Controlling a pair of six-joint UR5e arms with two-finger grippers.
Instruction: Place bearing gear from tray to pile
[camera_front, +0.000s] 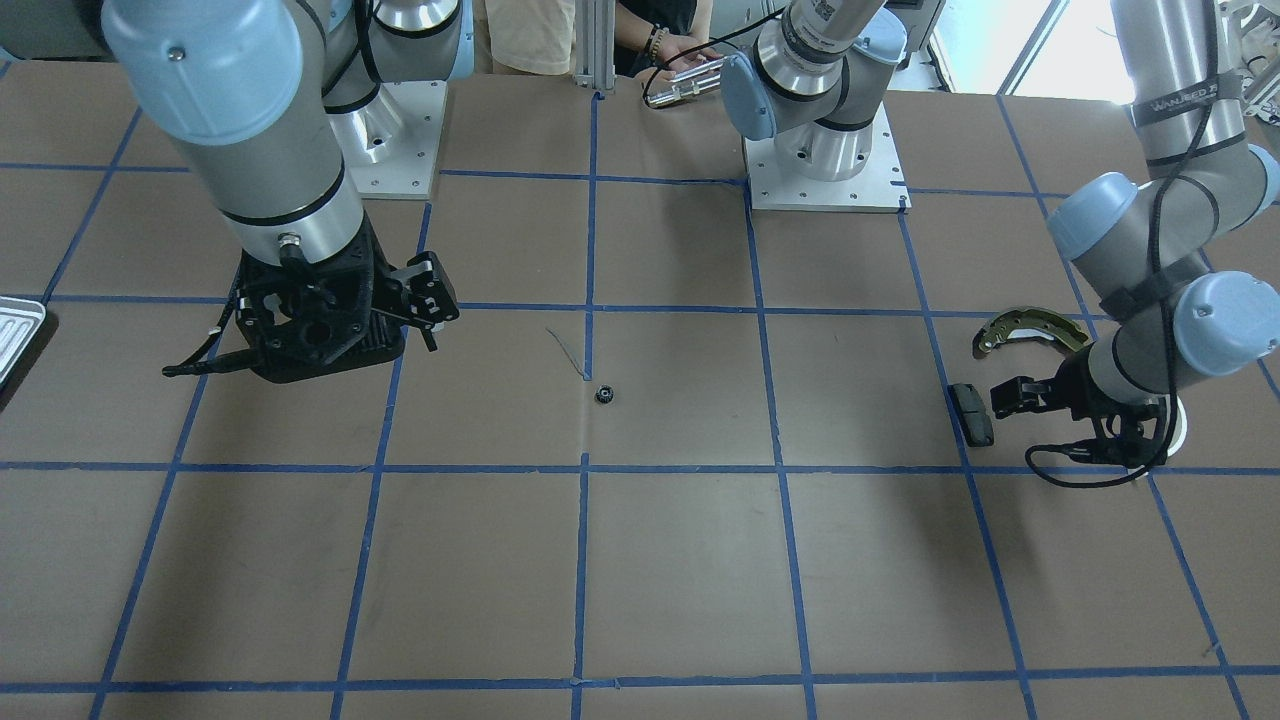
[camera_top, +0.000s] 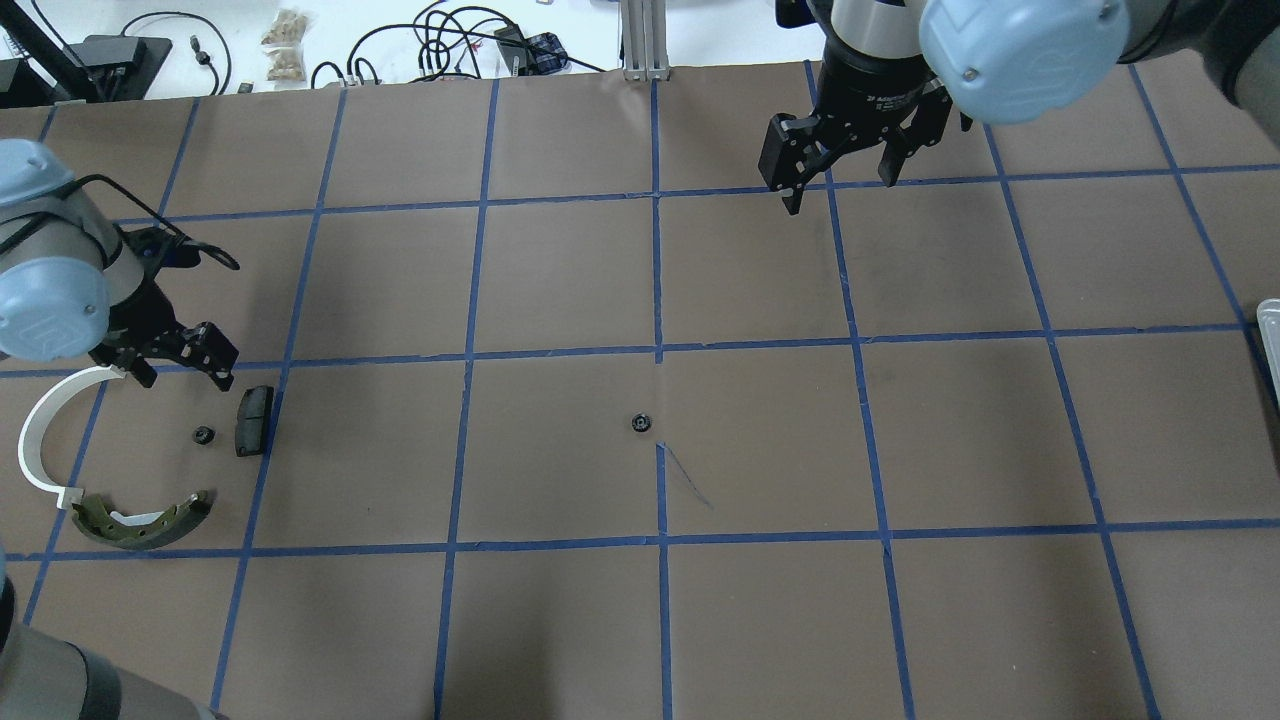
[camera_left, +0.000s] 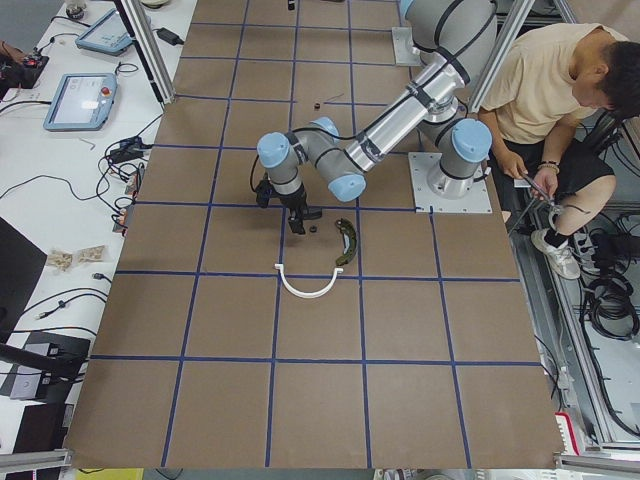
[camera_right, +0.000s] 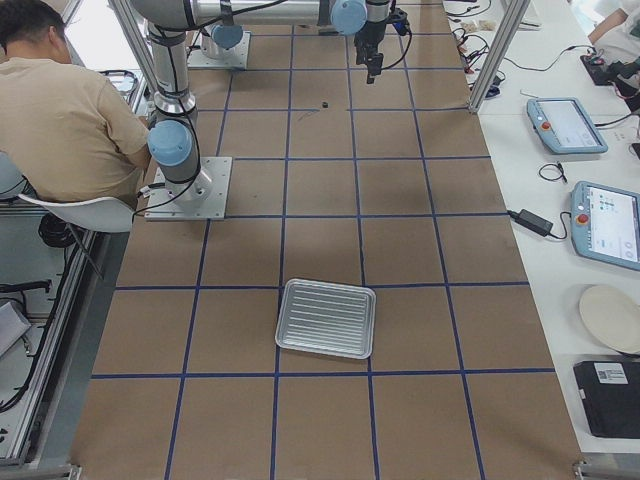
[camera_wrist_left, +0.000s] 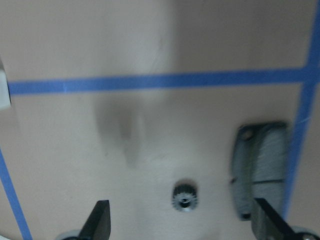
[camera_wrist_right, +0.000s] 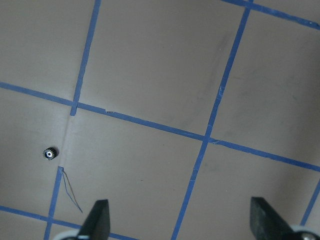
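One small black bearing gear (camera_top: 640, 423) lies alone at the table's middle; it also shows in the front view (camera_front: 604, 394) and the right wrist view (camera_wrist_right: 49, 153). A second gear (camera_top: 203, 435) lies in the pile, beside the black pad (camera_top: 254, 420), the white arc (camera_top: 40, 440) and the olive brake shoe (camera_top: 140, 520). My left gripper (camera_top: 180, 372) is open and empty just above that gear (camera_wrist_left: 185, 196). My right gripper (camera_top: 840, 180) is open and empty, high over the far side. The ribbed tray (camera_right: 326, 318) looks empty.
The tray's corner shows at the picture's edge. A seated person (camera_right: 60, 110) is behind the arm bases. Blue tape lines grid the brown table top. Tablets and cables lie on the side bench (camera_right: 565, 120).
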